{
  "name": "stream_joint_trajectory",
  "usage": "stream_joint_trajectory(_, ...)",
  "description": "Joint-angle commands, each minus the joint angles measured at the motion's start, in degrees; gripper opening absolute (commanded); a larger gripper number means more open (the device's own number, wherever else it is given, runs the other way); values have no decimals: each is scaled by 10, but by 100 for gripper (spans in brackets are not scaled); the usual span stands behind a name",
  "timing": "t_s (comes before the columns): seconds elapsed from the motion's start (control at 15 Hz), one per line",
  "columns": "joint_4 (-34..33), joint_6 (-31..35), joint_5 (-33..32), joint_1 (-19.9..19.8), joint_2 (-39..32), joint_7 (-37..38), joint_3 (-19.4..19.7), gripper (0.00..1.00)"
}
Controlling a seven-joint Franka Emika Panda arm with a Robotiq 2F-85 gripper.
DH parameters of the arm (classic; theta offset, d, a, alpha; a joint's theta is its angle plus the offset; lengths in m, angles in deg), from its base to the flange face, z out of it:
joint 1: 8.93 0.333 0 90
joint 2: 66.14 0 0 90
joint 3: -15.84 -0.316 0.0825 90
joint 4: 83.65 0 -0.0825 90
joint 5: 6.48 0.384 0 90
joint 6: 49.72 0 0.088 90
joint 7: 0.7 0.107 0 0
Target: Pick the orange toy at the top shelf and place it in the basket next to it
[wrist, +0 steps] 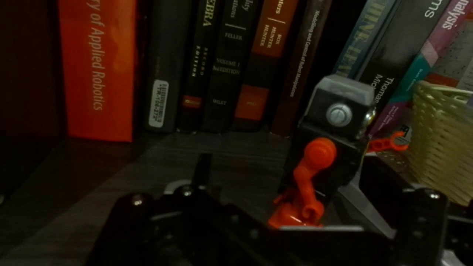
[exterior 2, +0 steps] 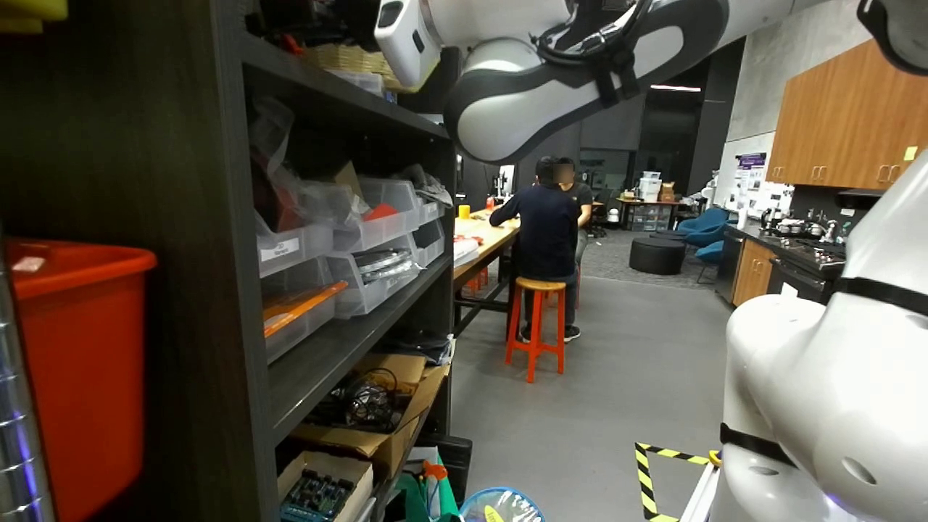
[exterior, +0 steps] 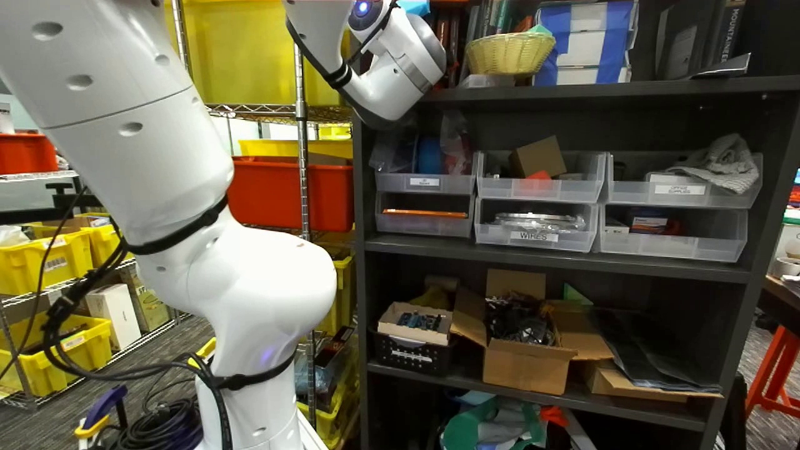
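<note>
Wrist view: hand spread wide, unclenched; orange-limbed black toy robot shows between the fingers, nearer the 3 o'clock one, contact unclear. Wicker basket at toy's 3 o'clock.

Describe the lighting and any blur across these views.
Wrist view: dim, the black hand blends into the dark shelf, though the orange toy stands out; in an exterior view, the basket is well lit; in an exterior view, a person's face is blurred out.
</note>
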Motion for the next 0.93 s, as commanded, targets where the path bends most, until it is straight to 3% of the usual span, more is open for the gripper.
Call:
stream_joint_trajectory(0.0, -21, 12, 8, 4, -16, 3, 3, 100)
stream_joint_trajectory(0.87, -58, 2, 19, -10, -34, 0, 16, 100)
